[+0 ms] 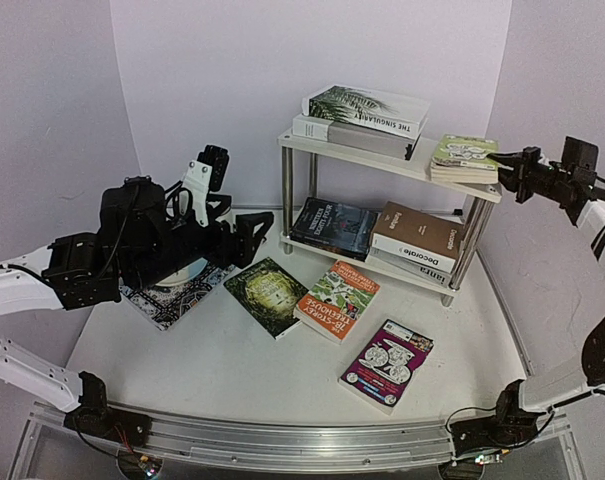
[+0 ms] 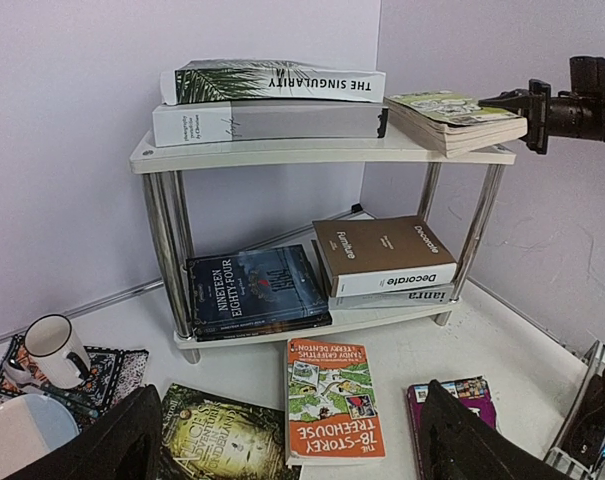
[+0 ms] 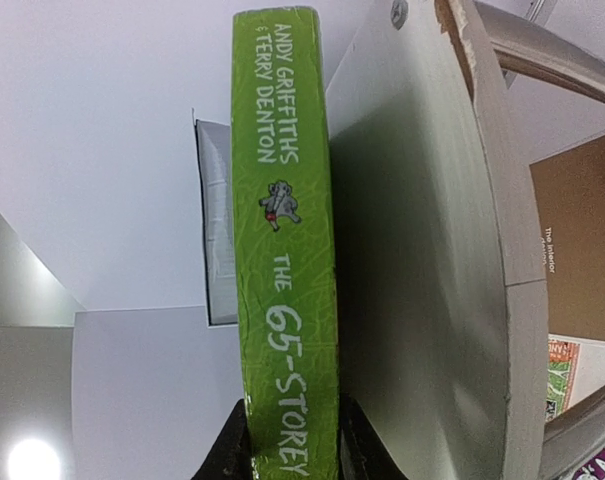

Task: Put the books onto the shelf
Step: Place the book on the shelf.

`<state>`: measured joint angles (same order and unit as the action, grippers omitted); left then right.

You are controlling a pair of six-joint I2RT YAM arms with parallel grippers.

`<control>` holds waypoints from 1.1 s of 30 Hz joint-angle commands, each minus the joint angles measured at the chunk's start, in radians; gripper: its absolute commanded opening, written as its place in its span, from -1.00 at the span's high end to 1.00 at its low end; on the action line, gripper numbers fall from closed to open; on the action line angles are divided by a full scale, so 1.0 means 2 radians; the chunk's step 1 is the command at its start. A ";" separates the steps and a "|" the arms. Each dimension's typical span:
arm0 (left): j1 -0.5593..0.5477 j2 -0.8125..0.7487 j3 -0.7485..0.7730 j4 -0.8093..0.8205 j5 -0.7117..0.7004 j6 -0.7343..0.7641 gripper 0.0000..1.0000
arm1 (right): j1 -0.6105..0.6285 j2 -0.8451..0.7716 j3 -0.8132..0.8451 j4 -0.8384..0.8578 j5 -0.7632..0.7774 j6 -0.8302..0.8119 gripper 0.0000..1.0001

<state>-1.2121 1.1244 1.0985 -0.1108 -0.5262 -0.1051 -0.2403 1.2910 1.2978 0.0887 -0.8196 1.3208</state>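
Note:
The shelf (image 1: 312,143) stands at the back right. Its top board carries a palm-leaf book (image 1: 367,105) on a grey book (image 1: 352,135). At the board's right end lies a lime green book (image 1: 464,158), and my right gripper (image 1: 504,165) is shut on its spine (image 3: 282,200). A dark book (image 1: 332,228) and a brown book (image 1: 414,235) fill the lower tier. On the table lie a dark green book (image 1: 267,293), an orange book (image 1: 337,298) and a magenta book (image 1: 387,363). My left gripper (image 1: 252,235) hangs open, above and left of them, holding nothing.
A patterned placemat (image 1: 177,295) lies on the left under my left arm. It holds a white mug (image 2: 52,350) and a plate (image 2: 22,430). Walls close in behind and to the right of the shelf.

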 commanded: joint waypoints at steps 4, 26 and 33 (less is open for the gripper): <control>0.000 -0.008 0.001 0.021 -0.009 -0.001 -0.79 | 0.021 0.025 0.046 0.003 0.015 -0.033 1.00; 0.000 -0.014 -0.006 0.022 -0.016 0.002 -0.79 | 0.024 0.045 0.083 -0.060 0.036 -0.081 0.03; 0.000 -0.024 -0.014 0.023 -0.017 -0.002 -0.79 | 0.024 0.046 0.124 -0.131 0.060 -0.124 -0.13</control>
<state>-1.2121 1.1140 1.0818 -0.1036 -0.5434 -0.1048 -0.1951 1.3908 1.4490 -0.0913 -0.7321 1.1637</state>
